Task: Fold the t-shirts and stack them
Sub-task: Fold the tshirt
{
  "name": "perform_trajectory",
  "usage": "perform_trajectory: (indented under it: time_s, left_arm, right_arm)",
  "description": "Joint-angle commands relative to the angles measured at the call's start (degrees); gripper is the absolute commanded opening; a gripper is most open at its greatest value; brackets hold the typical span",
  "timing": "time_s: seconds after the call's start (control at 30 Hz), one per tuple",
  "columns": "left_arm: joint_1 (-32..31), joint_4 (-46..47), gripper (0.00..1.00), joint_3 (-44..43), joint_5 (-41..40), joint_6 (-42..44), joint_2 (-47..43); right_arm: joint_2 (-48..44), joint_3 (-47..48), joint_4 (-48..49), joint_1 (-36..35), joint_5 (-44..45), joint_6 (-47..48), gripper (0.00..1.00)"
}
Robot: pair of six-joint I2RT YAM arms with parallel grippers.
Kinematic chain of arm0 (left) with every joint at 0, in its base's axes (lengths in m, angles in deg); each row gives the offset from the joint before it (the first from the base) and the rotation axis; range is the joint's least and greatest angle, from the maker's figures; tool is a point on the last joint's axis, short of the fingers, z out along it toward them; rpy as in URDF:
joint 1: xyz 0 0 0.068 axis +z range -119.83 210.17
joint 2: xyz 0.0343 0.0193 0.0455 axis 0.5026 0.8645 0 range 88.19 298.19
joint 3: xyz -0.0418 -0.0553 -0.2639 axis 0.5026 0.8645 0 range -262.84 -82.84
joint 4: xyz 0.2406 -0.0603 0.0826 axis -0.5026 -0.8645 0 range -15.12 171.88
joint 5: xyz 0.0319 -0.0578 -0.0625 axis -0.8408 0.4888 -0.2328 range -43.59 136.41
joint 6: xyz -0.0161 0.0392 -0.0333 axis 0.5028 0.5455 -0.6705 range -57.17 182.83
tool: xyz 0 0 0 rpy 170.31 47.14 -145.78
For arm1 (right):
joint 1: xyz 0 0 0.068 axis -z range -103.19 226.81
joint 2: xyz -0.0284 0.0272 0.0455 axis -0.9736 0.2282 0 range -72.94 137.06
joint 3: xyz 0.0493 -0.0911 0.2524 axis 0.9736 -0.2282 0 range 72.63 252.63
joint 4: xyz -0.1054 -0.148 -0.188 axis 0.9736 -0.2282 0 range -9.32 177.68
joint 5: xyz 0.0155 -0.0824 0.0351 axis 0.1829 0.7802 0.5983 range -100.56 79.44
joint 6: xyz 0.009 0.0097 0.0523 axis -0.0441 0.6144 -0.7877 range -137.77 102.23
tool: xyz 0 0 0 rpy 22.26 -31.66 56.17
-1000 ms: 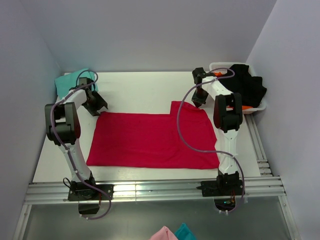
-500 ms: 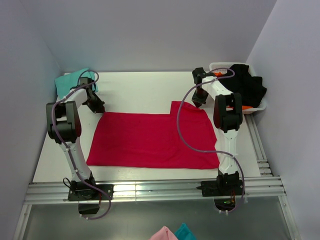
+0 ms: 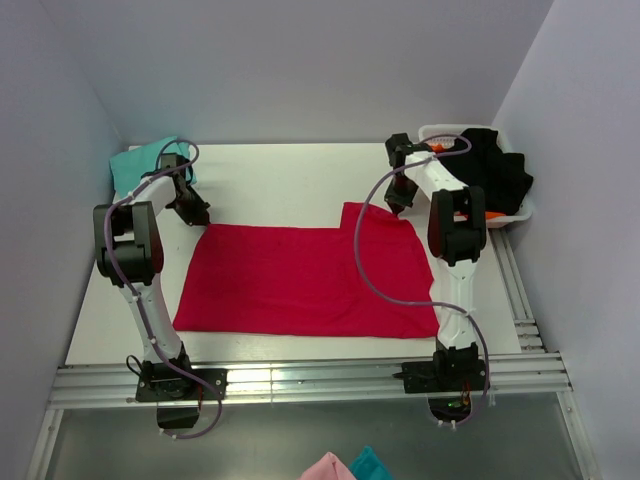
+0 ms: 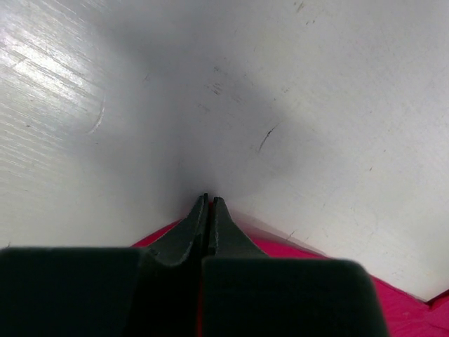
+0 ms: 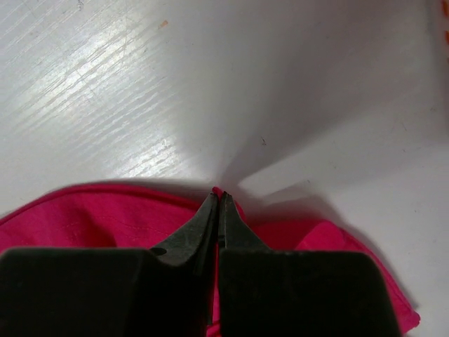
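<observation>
Crimson-red soft-cloth t-shirt [image 3: 300, 275] spread flat across the middle of the white bench [image 3: 280, 175]. The left hand [image 4: 209, 201] is clenched on the shirt's far left corner and the right hand [image 5: 217, 195] on its far right corner; red cloth shows between the closed tips in both wrist views. A clean fold probably calls for lifting both corners level and together, keeping the edge taut toward the near hem. The teal cloth t-shirt [image 3: 140, 162] lies at the bench's far left corner.

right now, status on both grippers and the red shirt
Left gripper shut on red t-shirt, far left corner. Right gripper shut on its far right edge. Shirt flat on table. Nothing in the way.
</observation>
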Motion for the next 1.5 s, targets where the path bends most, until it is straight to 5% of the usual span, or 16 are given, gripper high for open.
perform_trajectory:
  time_s: [0.0, 0.57, 1.47]
  left_arm:
    - [-0.1, -2.4, 0.0, -1.5, -2.8, 1.6, -2.6]
    - [-0.1, -2.4, 0.0, 7.4, -3.8, 2.5, -15.4]
    - [-0.1, -1.7, 0.0, 34.7, -7.0, 3.3, -44.3]
  right_arm:
    - [-7.0, 2.0, -1.5, 0.5, 1.8, -0.3, 0.0]
    - [-26.4, -16.1, 2.7, 0.5, 1.0, -1.4, 0.0]
    - [-64.0, -53.8, 4.0, 0.3, 0.3, -3.6, 0.0]
